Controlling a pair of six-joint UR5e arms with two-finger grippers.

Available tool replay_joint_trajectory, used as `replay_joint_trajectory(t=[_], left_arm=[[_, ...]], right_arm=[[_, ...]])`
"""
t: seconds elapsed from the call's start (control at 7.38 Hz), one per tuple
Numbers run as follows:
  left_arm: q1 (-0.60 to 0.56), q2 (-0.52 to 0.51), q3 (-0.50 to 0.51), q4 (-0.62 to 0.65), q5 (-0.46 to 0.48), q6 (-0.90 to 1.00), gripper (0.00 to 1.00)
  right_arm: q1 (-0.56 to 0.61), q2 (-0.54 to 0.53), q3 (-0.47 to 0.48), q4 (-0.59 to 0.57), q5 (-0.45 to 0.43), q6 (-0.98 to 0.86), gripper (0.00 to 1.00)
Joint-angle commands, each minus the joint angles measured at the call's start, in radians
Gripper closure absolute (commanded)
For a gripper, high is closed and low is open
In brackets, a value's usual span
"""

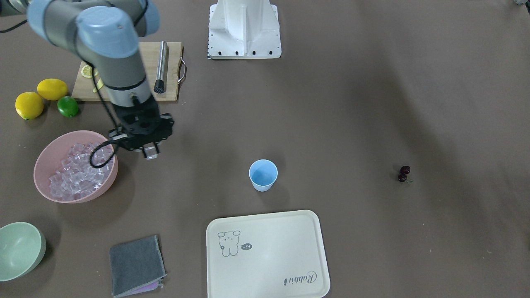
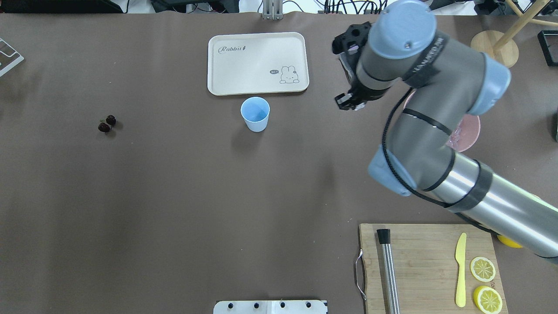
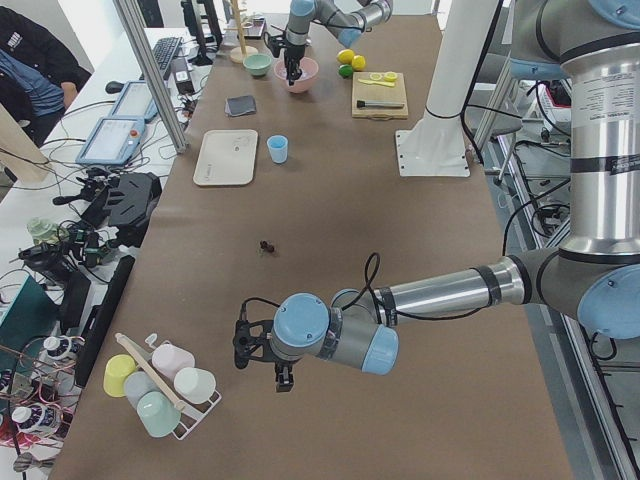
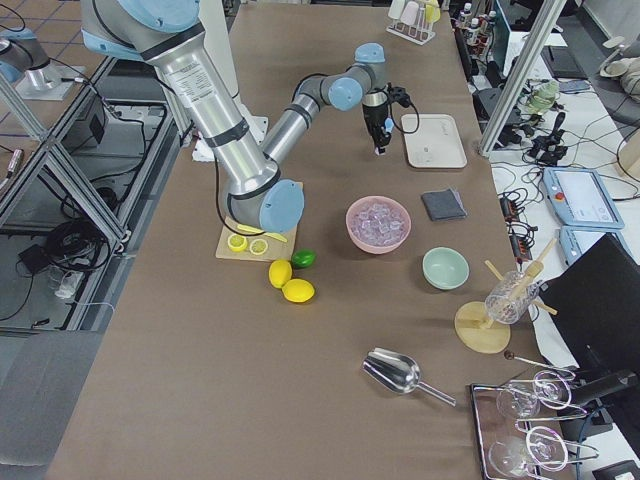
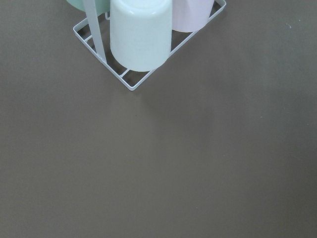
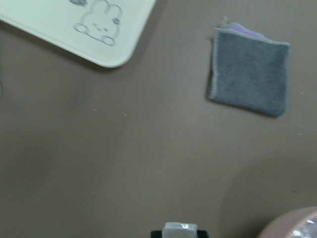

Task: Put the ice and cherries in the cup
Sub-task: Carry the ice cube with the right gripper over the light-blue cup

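Observation:
The light-blue cup (image 1: 263,175) stands upright near the table's middle, also in the overhead view (image 2: 255,113). The cherries (image 1: 404,174) lie far off on the bare table (image 2: 107,124). Many ice cubes (image 1: 78,171) fill the pink bowl (image 1: 44,155). My right gripper (image 1: 151,154) hangs above the table just beside that bowl, on the cup's side, shut on one ice cube (image 6: 179,229). My left gripper (image 3: 283,378) shows only in the exterior left view, low over the table far from the cup; I cannot tell if it is open.
A cream tray (image 1: 269,256) lies next to the cup. A grey cloth (image 1: 136,265) and a pale green bowl (image 1: 20,248) are near the pink bowl. A cutting board (image 1: 124,89), lemons (image 1: 41,97) and a lime (image 1: 67,106) are behind it. A cup rack (image 5: 141,34) is by the left wrist.

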Motion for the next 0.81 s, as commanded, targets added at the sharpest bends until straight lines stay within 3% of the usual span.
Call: replay_joint_trajectory(t=[0.0, 0.14, 0.27, 0.54, 0.68], left_arm=[[0.0, 0.0, -0.004, -0.001, 0.0, -0.002, 0.02], [0.0, 0.0, -0.004, -0.001, 0.0, -0.001, 0.02], [0.0, 0.0, -0.006, -0.001, 0.0, 0.001, 0.02], [0.0, 0.0, 0.002, -0.007, 0.0, -0.001, 0.02], [0.0, 0.0, 0.004, -0.007, 0.0, 0.001, 0.02]], right_arm=[[-0.099, 0.169, -0.217, 0.186, -0.058, 0.223, 0.75], [-0.107, 0.25, -0.379, 0.299, -0.078, 0.242, 0.75], [-0.119, 0.292, -0.471, 0.393, -0.119, 0.285, 0.74], [-0.128, 0.289, -0.472, 0.408, -0.125, 0.314, 0.73], [-0.129, 0.288, -0.469, 0.409, -0.125, 0.316, 0.17]])
